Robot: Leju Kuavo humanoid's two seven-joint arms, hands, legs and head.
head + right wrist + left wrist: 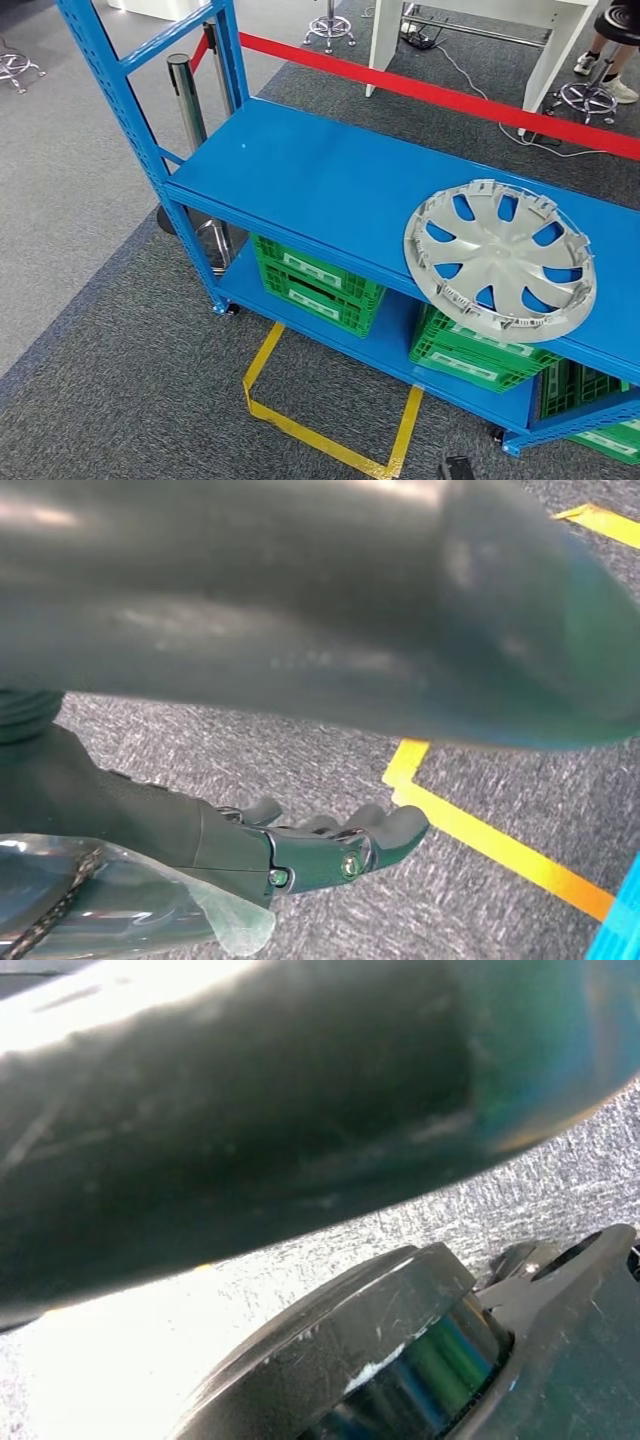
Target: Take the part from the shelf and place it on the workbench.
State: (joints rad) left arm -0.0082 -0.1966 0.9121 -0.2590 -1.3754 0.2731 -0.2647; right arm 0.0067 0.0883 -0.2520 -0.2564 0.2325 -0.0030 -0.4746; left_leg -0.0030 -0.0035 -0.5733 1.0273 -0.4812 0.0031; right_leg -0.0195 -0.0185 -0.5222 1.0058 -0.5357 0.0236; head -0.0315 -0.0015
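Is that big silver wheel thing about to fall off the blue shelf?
It does look odd. The silver wheel cover lies near the front of the blue shelf, and its lower rim appears to stick out past the front edge above the green crates. Nothing else looks askew.

The shelf (332, 190) is cut off by the right edge of the head view, and its upper frame leaves the picture at the top. The green crates (321, 285) below are partly hidden under the shelf board. A person (607, 60) at the top right shows as legs and shoes. In the right wrist view, the right hand (302, 850) is below a blurred grey body, which does not cover its fingers (392, 830).
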